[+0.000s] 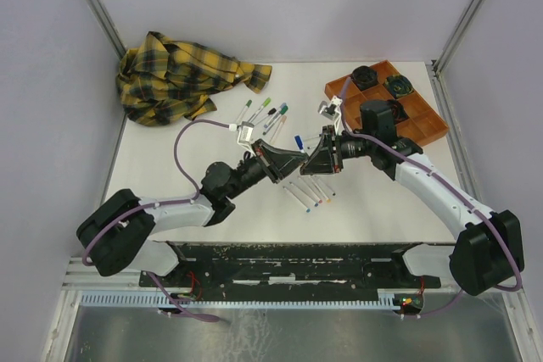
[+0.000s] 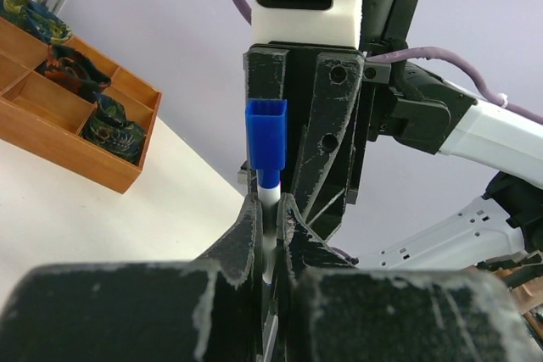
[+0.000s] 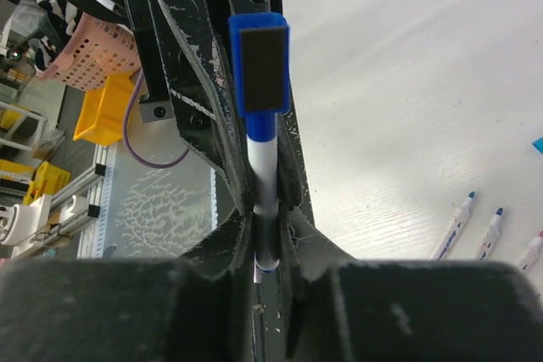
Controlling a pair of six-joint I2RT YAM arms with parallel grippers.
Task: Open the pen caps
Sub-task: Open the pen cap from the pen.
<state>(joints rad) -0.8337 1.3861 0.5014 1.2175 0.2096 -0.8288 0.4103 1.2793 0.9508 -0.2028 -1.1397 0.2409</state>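
A white pen (image 3: pixel 261 167) with a blue cap (image 2: pixel 266 133) stands up between my two grippers over the middle of the table. My left gripper (image 2: pixel 270 205) is shut on the white barrel just under the cap. From the other side my right gripper (image 3: pixel 268 218) is shut on the barrel's lower end. The blue cap (image 1: pixel 299 141) sits on the pen, above both pairs of fingers. Capped pens (image 1: pixel 265 113) lie at the back. Pens without caps (image 1: pixel 310 192) lie in a row in front of the grippers.
A plaid yellow cloth (image 1: pixel 182 78) is bunched at the back left. An orange wooden tray (image 1: pixel 424 120) with dark round objects stands at the back right. Loose pens (image 3: pixel 458 222) lie on the white table beside the right gripper.
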